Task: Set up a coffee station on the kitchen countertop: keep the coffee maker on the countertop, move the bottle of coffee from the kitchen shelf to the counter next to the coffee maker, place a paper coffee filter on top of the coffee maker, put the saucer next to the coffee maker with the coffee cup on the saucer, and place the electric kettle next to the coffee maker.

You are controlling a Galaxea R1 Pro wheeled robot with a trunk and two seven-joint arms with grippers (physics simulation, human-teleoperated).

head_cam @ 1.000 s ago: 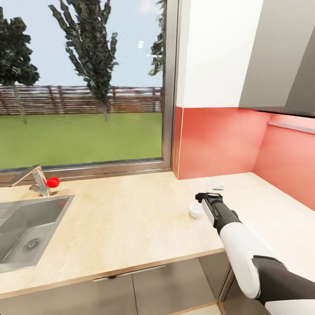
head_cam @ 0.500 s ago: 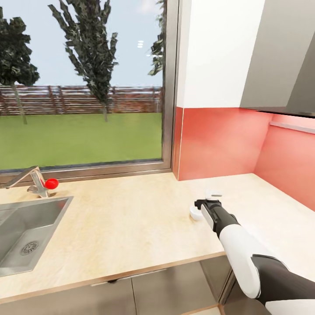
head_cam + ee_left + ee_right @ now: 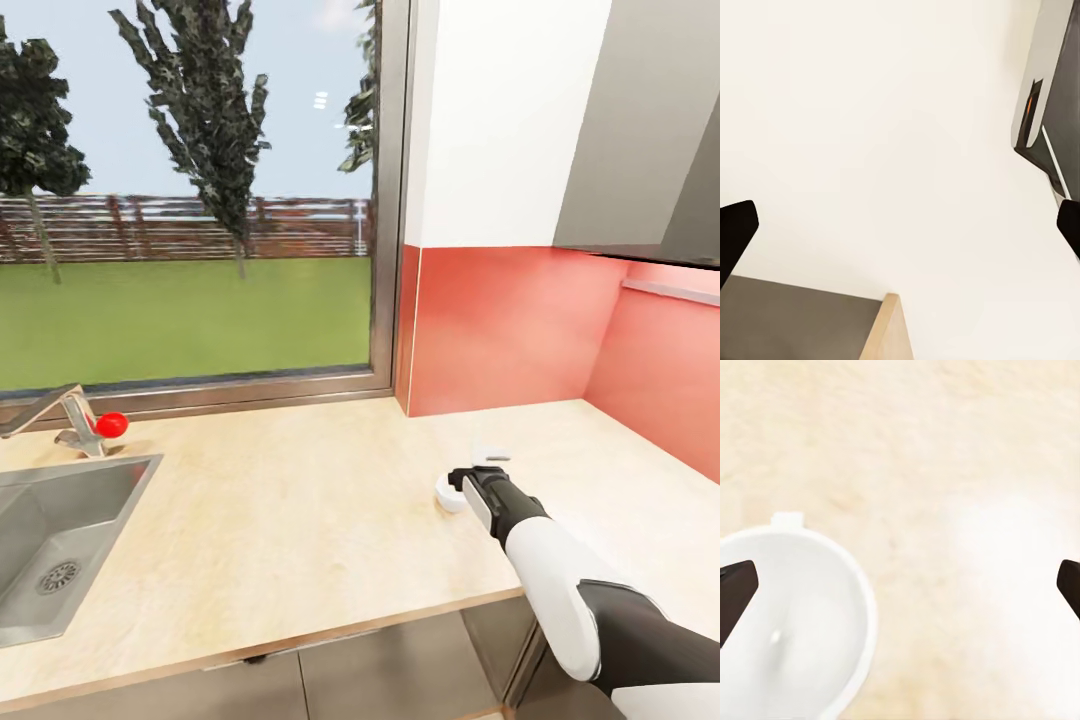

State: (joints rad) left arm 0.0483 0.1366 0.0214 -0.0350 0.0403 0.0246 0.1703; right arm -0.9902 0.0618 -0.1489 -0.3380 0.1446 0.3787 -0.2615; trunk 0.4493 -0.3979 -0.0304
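Observation:
The white coffee cup (image 3: 445,496) stands upright on the light wood-grain countertop (image 3: 300,520), about midway between its front and back edges, on the right. My right gripper (image 3: 463,479) hovers partly over it, open. From the right wrist view the cup (image 3: 791,622) is seen from above beside one dark fingertip (image 3: 735,589), not gripped; it lies off to the left, reaching past that fingertip. A thin flat white shape (image 3: 490,456) lies just beyond; I cannot tell whether it is the saucer. My left gripper (image 3: 900,229) is open before a cream surface. The coffee maker, bottle of coffee, paper filter and kettle are out of view.
A grey inset sink (image 3: 60,530) with a faucet (image 3: 65,420) and a red knob (image 3: 111,424) sits at the left. A big window runs behind the counter. A red backsplash (image 3: 500,330) and wall cabinets (image 3: 500,120) close the right corner.
The head view has drifted slightly, sliding the sink left and down. My right gripper has drawn back a little, closer over the cup. The cup has stayed in place.

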